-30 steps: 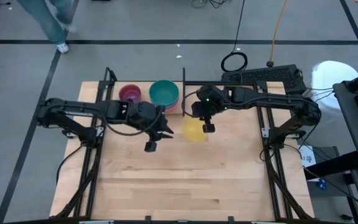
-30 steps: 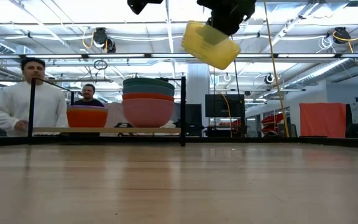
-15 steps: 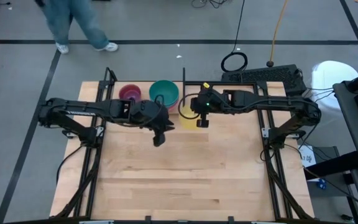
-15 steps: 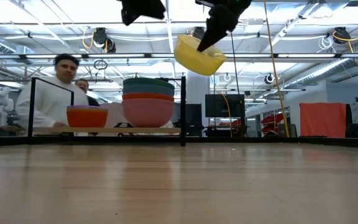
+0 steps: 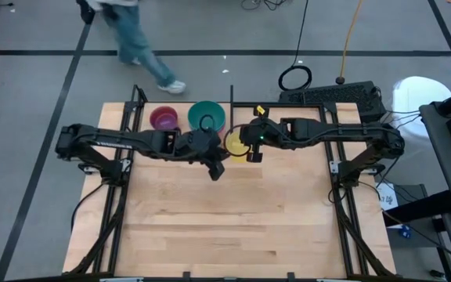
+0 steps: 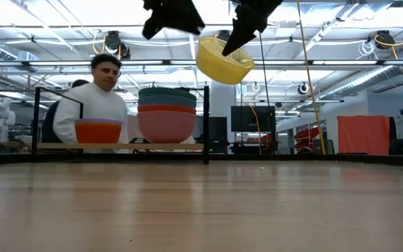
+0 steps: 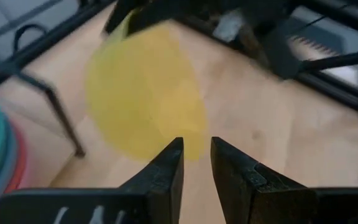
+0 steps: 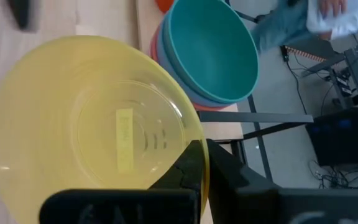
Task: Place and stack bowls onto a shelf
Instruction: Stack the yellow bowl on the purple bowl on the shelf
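High view: right gripper [image 5: 250,150] fingers pinching small round yellow plastic bowl [image 5: 236,145] rim beside pale wooden shelf [image 5: 180,135]; left gripper [image 5: 217,168] fingers parted, empty.

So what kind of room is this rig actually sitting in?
Likely a robotics lab or workshop: exposed ceiling beams, a person walking past the table, taped floor lines, cables and a keyboard alongside.

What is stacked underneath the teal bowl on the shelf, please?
Under the teal bowl the low view shows a blue rim, then a red bowl, then a pink bowl resting on the shelf. Only their outer rims show; nesting hides their insides.
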